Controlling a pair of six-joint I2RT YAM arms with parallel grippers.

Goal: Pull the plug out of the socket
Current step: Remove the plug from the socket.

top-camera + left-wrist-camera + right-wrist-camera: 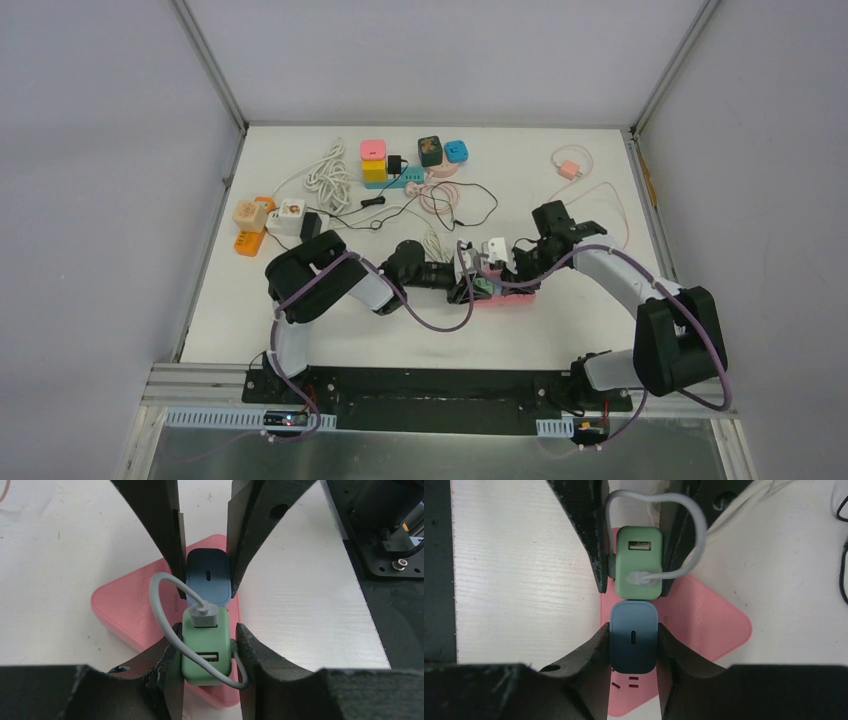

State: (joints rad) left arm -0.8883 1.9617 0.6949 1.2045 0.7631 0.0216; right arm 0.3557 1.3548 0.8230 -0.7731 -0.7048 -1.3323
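The blue charger plug sits in your right gripper, whose fingers are clenched against its two sides. The plug stands seated in the pink power strip. Just beside it, touching edge to edge, your left gripper is clamped the same way on a green charger plug, also in the strip. A grey cable runs from the green plug's upper USB port and loops round it. The two grippers face each other over the strip. The strip lies flat on the white, faintly grained table, a little right of the middle and nearer the near edge. Along the far edge you have a coiled white cable and coloured cube adapters. Plain grey walls close in the table, with aluminium posts rising from the far corners.
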